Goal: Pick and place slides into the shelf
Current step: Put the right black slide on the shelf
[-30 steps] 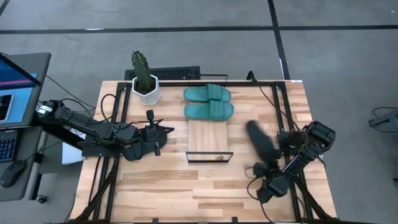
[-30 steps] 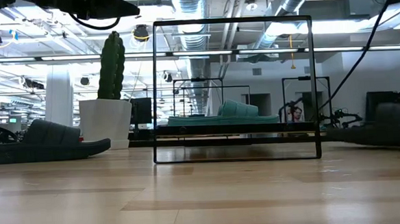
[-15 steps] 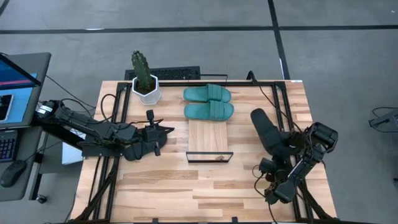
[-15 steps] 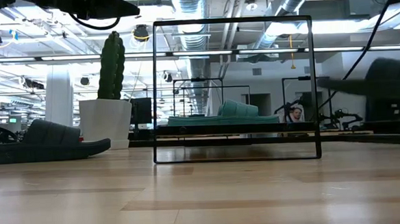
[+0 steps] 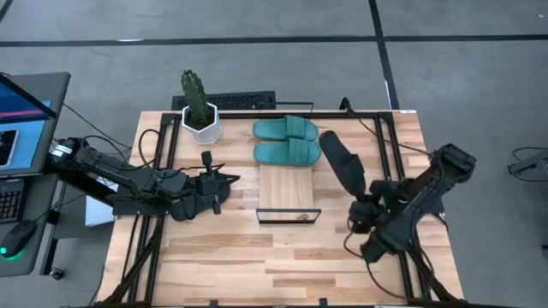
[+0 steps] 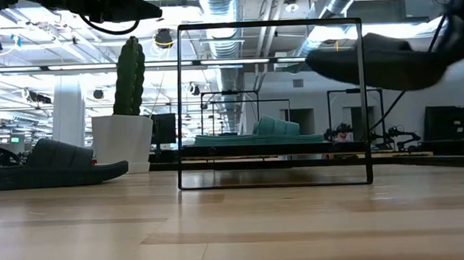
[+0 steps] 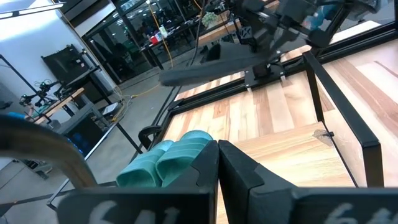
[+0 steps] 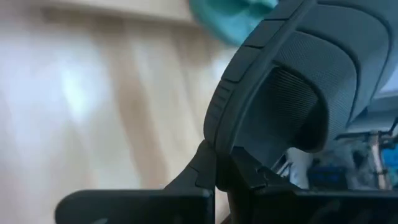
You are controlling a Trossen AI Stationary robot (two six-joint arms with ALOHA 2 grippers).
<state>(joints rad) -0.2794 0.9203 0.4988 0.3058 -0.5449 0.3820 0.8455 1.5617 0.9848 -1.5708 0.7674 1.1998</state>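
We have one black slide [image 5: 341, 162] up in the air, just to the right of the shelf [image 5: 288, 192], with its far end near the two teal slides [image 5: 287, 140]. The right claw [image 5: 360, 208] is pinching it at its near end, and in the right wrist view the fingers sit pressed on the edge of the sole [image 8: 292, 87].

The two teal slides already sit side by side at the far end of the shelf. The near part of the wood plank is bare, so we think that is where this slide should go.

To do it well, we should swing the slide over the bare wood and turn it so it lies the same way as the teal ones. We should keep it above the thin black wire frame [image 5: 288, 215] so it does not bump. Then we go down slowly and let go only when it lies flat.

The other black slide [image 6: 55, 163] lies on the counter [image 5: 223, 257] by the cactus pot [image 5: 200, 118]. The left claw [image 5: 221, 189], pressed together, waits over the counter left of the shelf.
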